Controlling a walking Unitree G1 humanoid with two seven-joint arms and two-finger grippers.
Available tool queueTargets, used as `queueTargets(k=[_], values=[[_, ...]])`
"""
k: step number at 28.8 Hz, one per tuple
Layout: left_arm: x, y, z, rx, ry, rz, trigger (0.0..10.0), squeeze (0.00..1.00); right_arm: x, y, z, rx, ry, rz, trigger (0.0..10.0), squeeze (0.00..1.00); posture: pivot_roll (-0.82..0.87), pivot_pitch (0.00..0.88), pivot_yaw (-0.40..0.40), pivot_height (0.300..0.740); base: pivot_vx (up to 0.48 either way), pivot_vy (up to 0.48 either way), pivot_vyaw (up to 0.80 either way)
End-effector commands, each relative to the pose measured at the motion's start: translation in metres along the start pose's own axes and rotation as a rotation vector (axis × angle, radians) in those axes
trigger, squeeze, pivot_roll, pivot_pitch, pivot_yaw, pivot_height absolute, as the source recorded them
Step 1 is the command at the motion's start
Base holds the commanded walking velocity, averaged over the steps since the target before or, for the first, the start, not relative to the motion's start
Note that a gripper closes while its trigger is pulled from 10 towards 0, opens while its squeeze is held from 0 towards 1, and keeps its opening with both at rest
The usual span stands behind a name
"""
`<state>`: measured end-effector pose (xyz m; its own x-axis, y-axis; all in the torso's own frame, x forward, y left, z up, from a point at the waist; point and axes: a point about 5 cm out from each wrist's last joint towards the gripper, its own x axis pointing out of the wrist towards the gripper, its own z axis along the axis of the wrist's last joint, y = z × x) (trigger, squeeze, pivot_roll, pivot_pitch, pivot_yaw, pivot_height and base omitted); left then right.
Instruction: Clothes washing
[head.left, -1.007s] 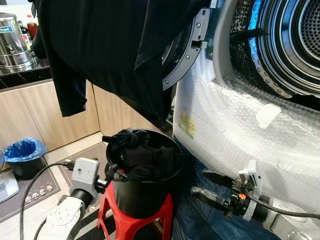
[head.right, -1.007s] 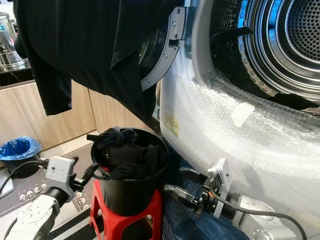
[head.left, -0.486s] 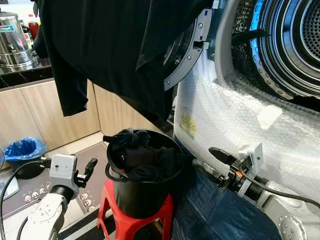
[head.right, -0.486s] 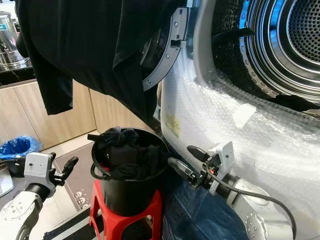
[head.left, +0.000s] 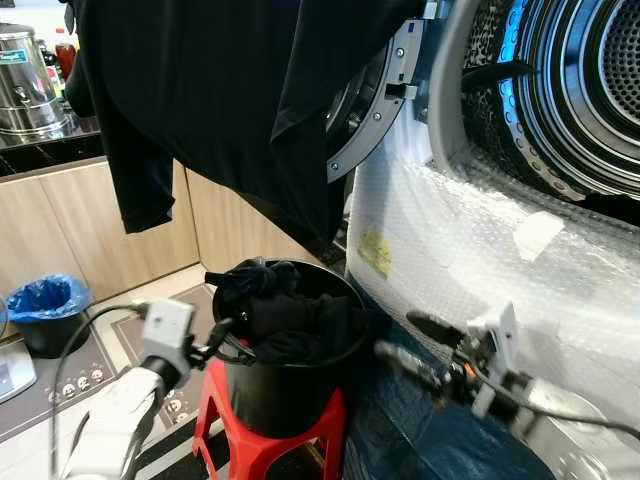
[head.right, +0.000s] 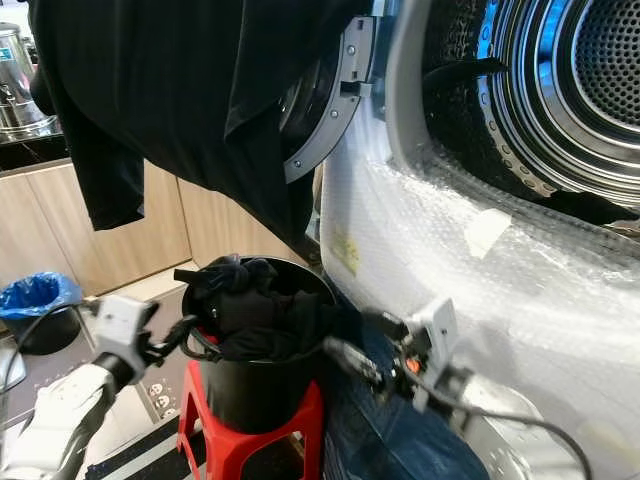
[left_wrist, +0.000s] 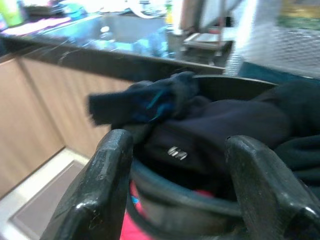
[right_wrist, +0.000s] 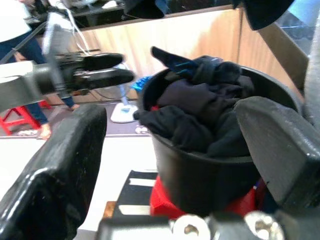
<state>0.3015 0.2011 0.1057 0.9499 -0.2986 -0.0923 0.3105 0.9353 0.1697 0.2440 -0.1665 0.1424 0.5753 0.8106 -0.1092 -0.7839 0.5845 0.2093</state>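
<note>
Wood-fronted cabinets under a dark bench (head.left: 50, 150) fill the background, with a steel urn (head.left: 28, 80) on top and a blue-lined bin (head.left: 45, 310) on the floor below. Near the middle stands a black bucket (head.left: 290, 385) on a red stool (head.left: 265, 440), heaped with dark clothes (head.left: 285, 310); this bucket is the landmark. Just to its right rises the washing machine (head.left: 470, 240), its front wrapped in bubble film, with the open drum (head.left: 590, 80) above. A black garment (head.left: 240, 100) hangs over the open machine door (head.left: 375, 120) directly above the bucket.

The left gripper (head.left: 222, 338) sits at the bucket's left rim, fingers (left_wrist: 107, 190) spread apart and empty, the rim and clothes showing between them in the left wrist view. The right gripper (head.left: 405, 340), blurred, is just right of the bucket near its rim, fingers (right_wrist: 60, 165) likewise parted and holding nothing.
</note>
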Motion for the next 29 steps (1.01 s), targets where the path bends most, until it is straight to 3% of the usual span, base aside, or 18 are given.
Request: queueTargets(k=[1, 11, 16, 23, 29], values=[[0.007, -0.011, 0.004, 0.038, -0.004, -0.075, 10.0, 0.0, -0.003, 0.009, -0.003, -0.003, 0.039, 0.064, 10.0, 0.0, -0.02, 0.0, -0.072, 0.74, 0.0, 0.0, 0.0], [0.008, -0.034, -0.001, -0.03, 0.044, -0.196, 10.0, 0.0, -0.01, 0.017, -0.009, 0.009, 0.063, 0.084, 10.0, 0.0, -0.03, 0.0, -0.05, 0.74, 0.0, 0.0, 0.0], [-0.002, -0.043, -0.012, -0.069, 0.095, -0.257, 10.0, 0.0, -0.01, 0.019, -0.008, 0.012, 0.055, 0.092, 10.0, 0.0, -0.02, 0.0, -0.053, 0.74, 0.0, 0.0, 0.0], [-0.018, -0.035, -0.02, -0.083, 0.134, -0.27, 10.0, 0.0, -0.012, 0.032, -0.012, 0.049, 0.09, 0.189, 10.0, 0.0, 0.0, 0.0, -0.066, 0.74, 0.0, 0.0, 0.0], [-0.013, -0.022, -0.021, -0.077, 0.145, -0.247, 10.0, 0.0, -0.009, 0.028, -0.017, 0.056, 0.096, 0.168, 10.0, 0.0, 0.01, 0.0, -0.074, 0.74, 0.0, 0.0, 0.0]])
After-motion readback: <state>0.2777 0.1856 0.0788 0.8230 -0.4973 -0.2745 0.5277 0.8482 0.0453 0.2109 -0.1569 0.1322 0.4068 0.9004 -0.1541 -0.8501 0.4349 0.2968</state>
